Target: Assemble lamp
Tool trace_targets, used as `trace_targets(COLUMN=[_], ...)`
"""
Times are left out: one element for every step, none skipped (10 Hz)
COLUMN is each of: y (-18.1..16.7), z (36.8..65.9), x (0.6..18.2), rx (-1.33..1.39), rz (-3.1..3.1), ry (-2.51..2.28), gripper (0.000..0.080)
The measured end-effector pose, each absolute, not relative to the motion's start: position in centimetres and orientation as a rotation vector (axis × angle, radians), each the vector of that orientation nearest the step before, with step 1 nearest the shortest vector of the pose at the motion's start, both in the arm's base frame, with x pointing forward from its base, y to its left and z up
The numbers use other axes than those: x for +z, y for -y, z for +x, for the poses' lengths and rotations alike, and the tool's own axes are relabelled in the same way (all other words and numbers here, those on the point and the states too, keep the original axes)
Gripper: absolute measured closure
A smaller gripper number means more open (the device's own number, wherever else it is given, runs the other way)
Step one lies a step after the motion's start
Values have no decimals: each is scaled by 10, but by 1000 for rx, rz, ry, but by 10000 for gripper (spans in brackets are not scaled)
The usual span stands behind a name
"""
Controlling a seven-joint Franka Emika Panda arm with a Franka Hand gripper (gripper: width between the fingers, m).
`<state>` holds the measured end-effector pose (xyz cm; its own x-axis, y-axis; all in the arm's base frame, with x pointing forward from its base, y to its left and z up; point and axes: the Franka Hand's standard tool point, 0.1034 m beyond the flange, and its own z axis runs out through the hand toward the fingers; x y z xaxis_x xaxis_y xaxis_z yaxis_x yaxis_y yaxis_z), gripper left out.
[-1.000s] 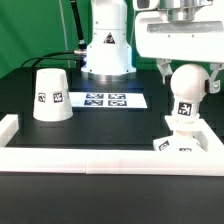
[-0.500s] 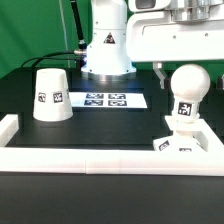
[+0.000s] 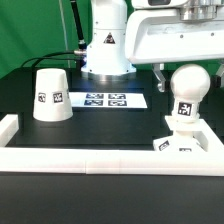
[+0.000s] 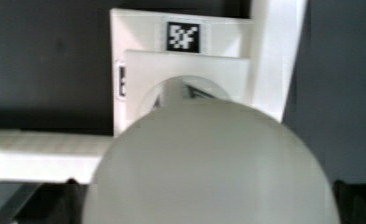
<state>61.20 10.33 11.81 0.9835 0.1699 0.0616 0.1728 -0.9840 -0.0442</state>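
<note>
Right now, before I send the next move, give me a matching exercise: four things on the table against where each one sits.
Things: 1 shade; 2 bulb; 3 base block; 4 marker board.
Places: a under the bulb's stem, by the rail; b exterior view's left, mouth down; c flat, mid-table; d upright on the base block.
Pairs: 1-b, 2-d, 3-a, 4-c.

The exterior view looks low across the table (image 3: 100, 125) toward the arm's mount (image 3: 107, 55), while the wrist view stares straight down, very close, at the shared bulb (image 4: 206, 170) and base block (image 4: 183, 60).
</note>
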Motion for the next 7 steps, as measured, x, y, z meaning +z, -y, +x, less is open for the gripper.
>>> trace_targets(y=[-103,-103,-105,-105,-104,-104,-102], z=[612,612,612,612,612,611,611], x=[118,118,118,118,118,117,116], rx=[-92,-94,-95,-96,-96,-95,-92], rz=[-3070,-3061,-3053,-3039,-3026,-2998,-2963], ry=[395,471,523,629,727,863,993], gripper=[101,101,101,101,101,101,101])
